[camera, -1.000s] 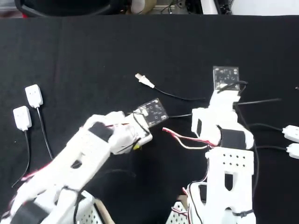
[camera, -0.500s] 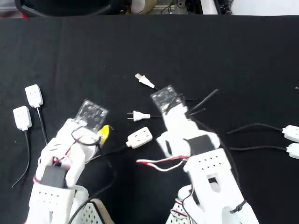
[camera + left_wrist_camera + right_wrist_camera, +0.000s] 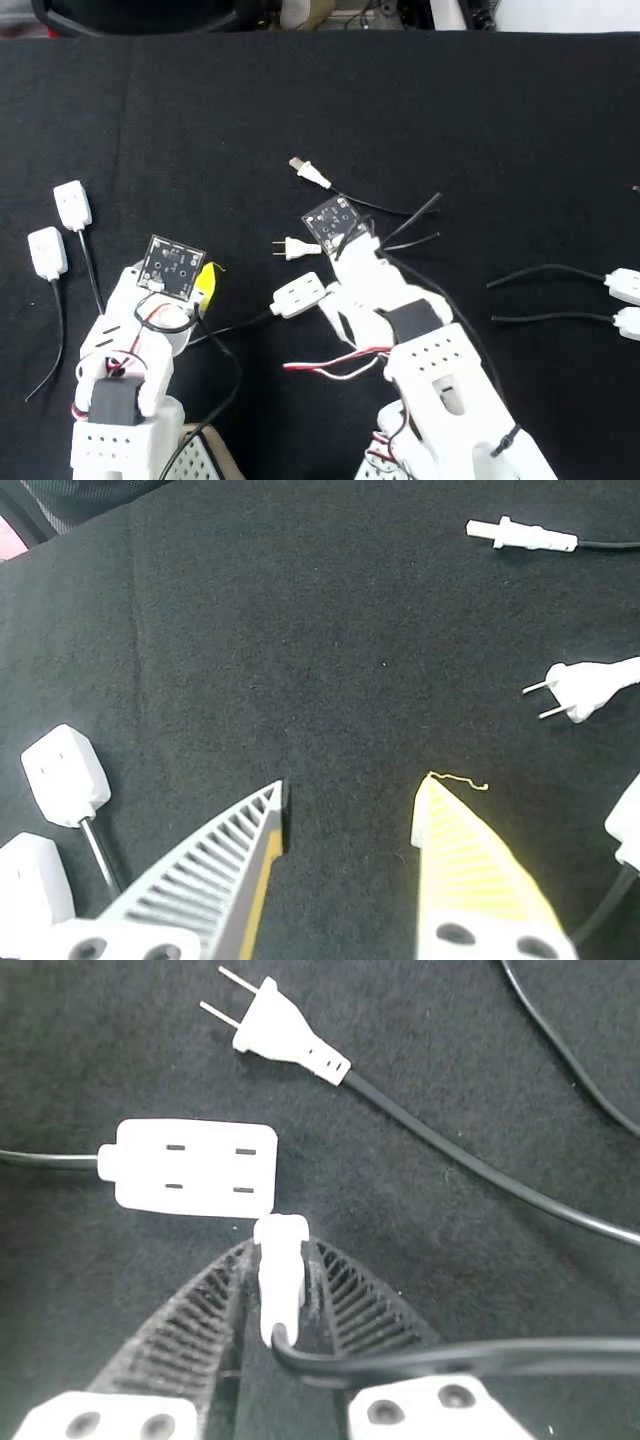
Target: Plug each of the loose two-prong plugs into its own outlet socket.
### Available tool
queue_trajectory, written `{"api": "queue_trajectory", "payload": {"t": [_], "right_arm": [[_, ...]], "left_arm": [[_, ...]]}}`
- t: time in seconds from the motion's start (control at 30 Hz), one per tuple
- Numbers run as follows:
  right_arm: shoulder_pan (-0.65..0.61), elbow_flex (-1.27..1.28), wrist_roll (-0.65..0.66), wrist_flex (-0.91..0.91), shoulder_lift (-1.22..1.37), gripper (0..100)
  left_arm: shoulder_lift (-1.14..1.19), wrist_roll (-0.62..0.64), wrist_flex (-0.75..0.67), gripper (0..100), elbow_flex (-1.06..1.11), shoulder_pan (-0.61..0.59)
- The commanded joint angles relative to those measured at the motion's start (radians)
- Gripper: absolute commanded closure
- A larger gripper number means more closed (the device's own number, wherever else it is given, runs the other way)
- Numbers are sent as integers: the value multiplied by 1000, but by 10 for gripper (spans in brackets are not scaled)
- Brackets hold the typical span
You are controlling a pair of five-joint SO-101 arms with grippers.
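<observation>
Right claw [image 3: 280,1255] clamping white plug [image 3: 279,1295] at socket block [image 3: 188,1167] edge, left claw [image 3: 348,810] part open above black cloth [image 3: 300,630]

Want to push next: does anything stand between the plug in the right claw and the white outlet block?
Nothing visible: the held plug in the right claw sits right at the outlet block's edge.

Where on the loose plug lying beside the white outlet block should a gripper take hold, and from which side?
Take the loose plug by its white body, behind the prongs, from above, one finger on each long side. It lies flat with both prongs side by side, so they stay free for plugging in.
</observation>
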Motion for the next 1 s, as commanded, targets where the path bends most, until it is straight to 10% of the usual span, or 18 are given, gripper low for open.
{"api": "queue_trajectory", "payload": {"t": [0.0, 0.6, 0.97], "right_arm": [[-8, -108, -35, 35, 1, 987], [-106, -255, -210, 133, 13, 987], [-104, -450, -218, 138, 466, 987]], "left_arm": [[-9, 9, 5, 790, -7, -8], [-11, -146, 152, 791, 101, -311], [-11, -169, 161, 791, 127, -455]]}}
